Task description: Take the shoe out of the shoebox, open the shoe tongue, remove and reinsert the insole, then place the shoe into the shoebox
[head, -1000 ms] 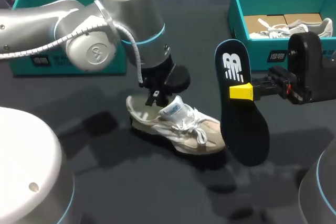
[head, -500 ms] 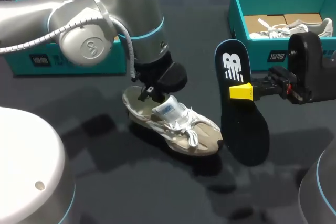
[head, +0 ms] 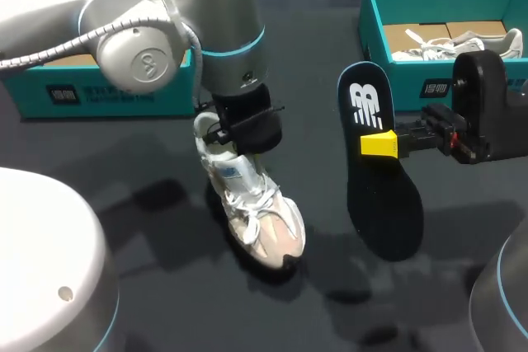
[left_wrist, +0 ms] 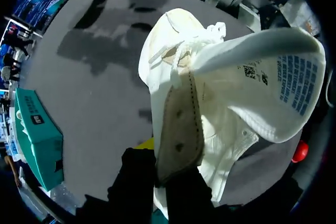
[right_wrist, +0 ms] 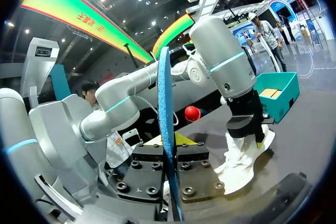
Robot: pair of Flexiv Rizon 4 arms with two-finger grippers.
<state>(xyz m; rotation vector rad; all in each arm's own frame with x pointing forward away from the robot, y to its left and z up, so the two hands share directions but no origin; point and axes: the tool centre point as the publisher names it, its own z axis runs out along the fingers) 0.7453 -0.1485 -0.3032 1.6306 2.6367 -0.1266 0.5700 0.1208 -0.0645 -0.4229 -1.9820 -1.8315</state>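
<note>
The shoe (head: 254,218) is a pale beige and white sneaker with white laces. It stands steeply tilted on the dark surface (head: 148,286) between the two teal shoeboxes, heel up and toe down. The left tool (left_wrist: 160,177) is clamped on the heel collar. In the left wrist view the tongue (left_wrist: 273,72) is folded out, its printed label showing.

The right tool (head: 381,144) is closed on the black insole (head: 379,195) and holds it upright beside the shoe, apart from it. The right wrist view shows the insole edge-on and blue.

In the head view the left tool covers the side of the shoe's opening. Only one yellow tip of each tool shows.
</note>
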